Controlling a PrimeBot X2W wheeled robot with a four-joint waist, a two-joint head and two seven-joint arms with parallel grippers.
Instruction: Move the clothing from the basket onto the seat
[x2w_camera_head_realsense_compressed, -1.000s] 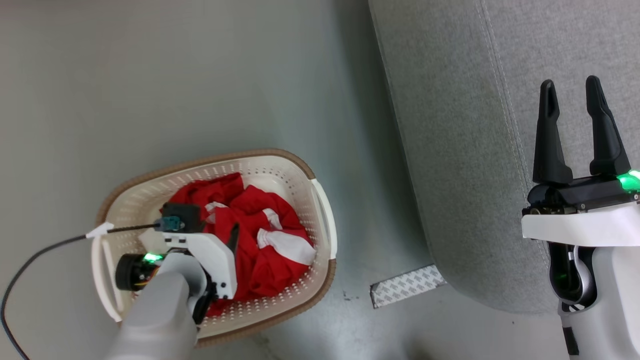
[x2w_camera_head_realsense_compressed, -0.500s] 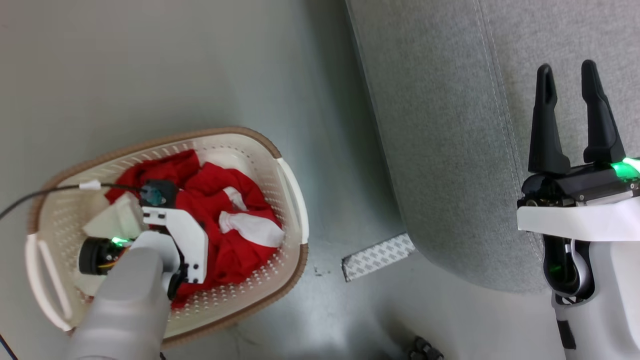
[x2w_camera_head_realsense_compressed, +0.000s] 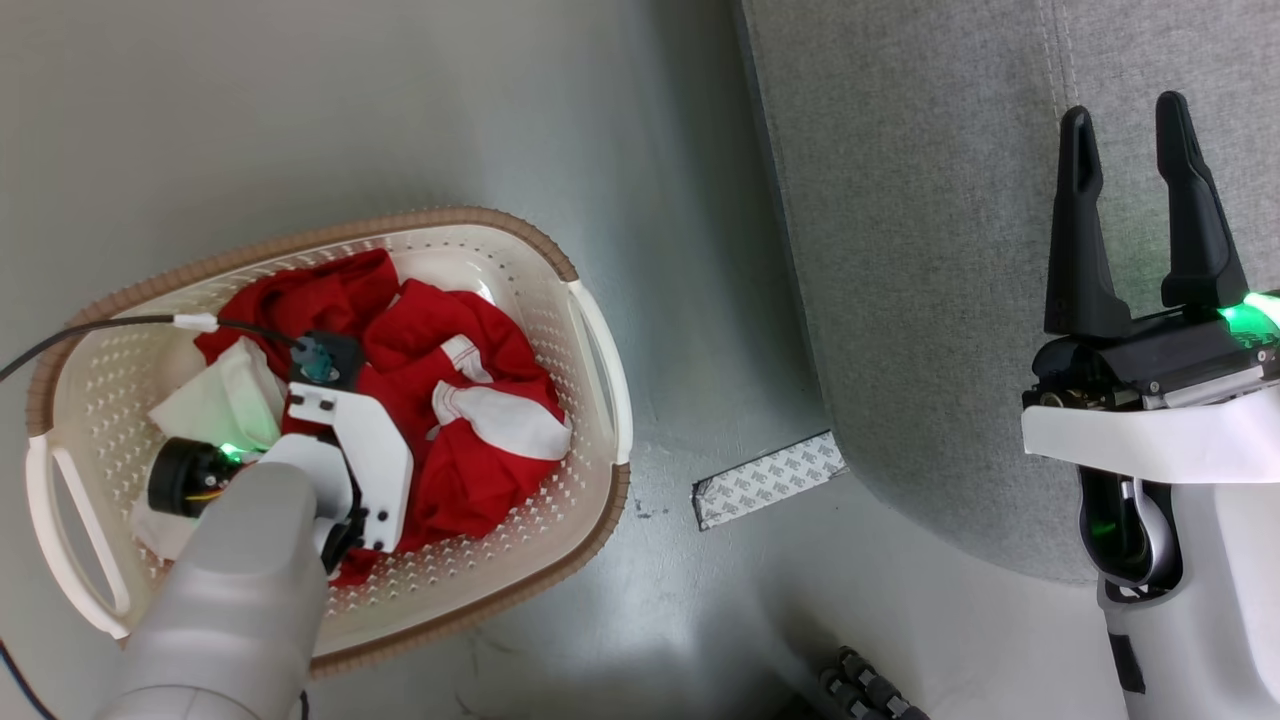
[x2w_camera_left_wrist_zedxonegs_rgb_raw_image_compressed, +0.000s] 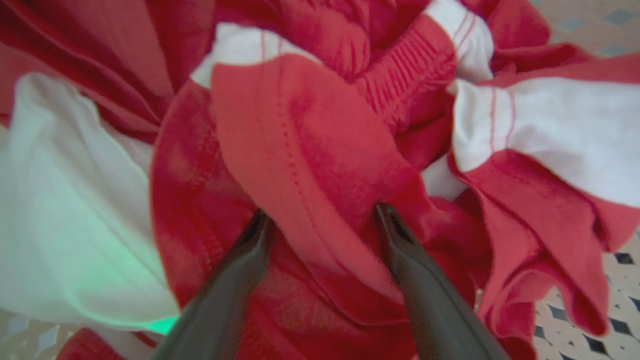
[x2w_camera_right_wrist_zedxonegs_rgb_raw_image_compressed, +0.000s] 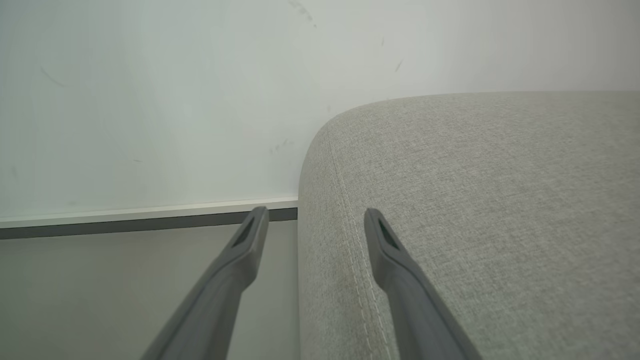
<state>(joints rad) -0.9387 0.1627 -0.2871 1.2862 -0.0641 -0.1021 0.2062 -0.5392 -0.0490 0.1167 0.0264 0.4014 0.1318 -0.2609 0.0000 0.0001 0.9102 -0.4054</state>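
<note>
The cream basket (x2w_camera_head_realsense_compressed: 590, 330) with a brown rim stands on the floor at the left of the head view. Crumpled red clothing (x2w_camera_head_realsense_compressed: 470, 380) with white bands fills it. My left arm reaches down into the pile, its white wrist bracket (x2w_camera_head_realsense_compressed: 355, 470) covering the fingers from above. In the left wrist view my left gripper (x2w_camera_left_wrist_zedxonegs_rgb_raw_image_compressed: 322, 215) is open, its fingertips (x2w_camera_left_wrist_zedxonegs_rgb_raw_image_compressed: 257, 227) pressed into the red clothing (x2w_camera_left_wrist_zedxonegs_rgb_raw_image_compressed: 310, 145) on either side of a raised fold. My right gripper (x2w_camera_head_realsense_compressed: 1122, 115) is open and holds nothing above the grey seat (x2w_camera_head_realsense_compressed: 920, 250).
A patterned tape patch (x2w_camera_head_realsense_compressed: 768, 478) lies on the grey floor between basket and seat. A black cable (x2w_camera_head_realsense_compressed: 90, 335) runs from my left wrist over the basket rim. A dark ridged object (x2w_camera_head_realsense_compressed: 870, 690) sits at the bottom edge. A white wall (x2w_camera_right_wrist_zedxonegs_rgb_raw_image_compressed: 150, 100) and baseboard stand beyond the seat (x2w_camera_right_wrist_zedxonegs_rgb_raw_image_compressed: 475, 200).
The head view has shifted. My left gripper has sunk deeper into the pile, so the finger seen from above earlier is now covered. The right gripper stays open.
</note>
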